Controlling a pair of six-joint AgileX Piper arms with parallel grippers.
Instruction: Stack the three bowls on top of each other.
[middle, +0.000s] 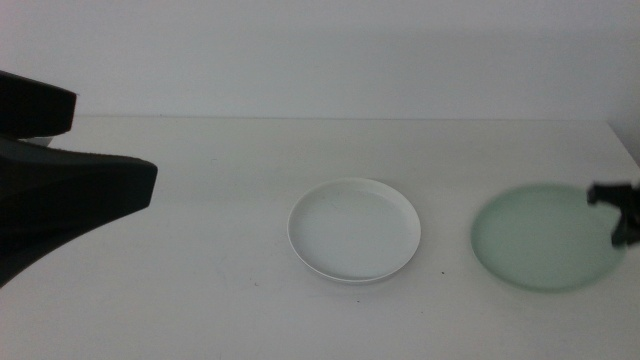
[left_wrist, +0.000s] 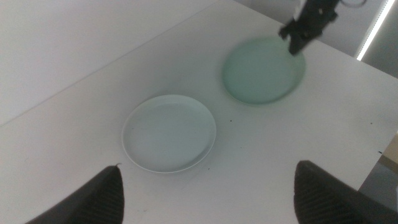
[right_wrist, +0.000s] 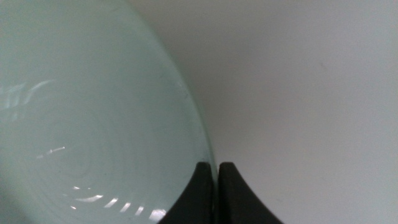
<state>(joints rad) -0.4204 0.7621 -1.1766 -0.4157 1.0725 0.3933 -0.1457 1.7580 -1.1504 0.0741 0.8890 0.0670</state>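
Quickly, right gripper (right_wrist: 216, 167): gripped what, and where?

Pinched thin on the rim of the mint green bowl (middle: 540, 238), jaws pressed almost together. Sat well to the right of the white bowl (middle: 354, 230), apart from it. Looked blurred in the middle view, so probably caught mid-move; could not tell if lifted off the table (middle: 200, 300).

And the left gripper (left_wrist: 208, 167)?

Waited high to the left of the white bowl, jaws spread wide, empty.

Grey-blue bowl?

Not spotted anywhere. Could not tell whether tucked under the white bowl.

Okay, risks?

Judged the edge-only pinch weakest: might have sagged or swung the green bowl on the way over, then slipped out. Might also have clipped the white bowl's near rim if carried too low, and shoved it off its spot. Could have landed off-centre and rested tilted on the white rim instead of nesting.

Anything else?

Possibly dragged the green bowl back on release if opened too little. No clash risk seen with the left arm, parked clear on the other side of the white bowl.
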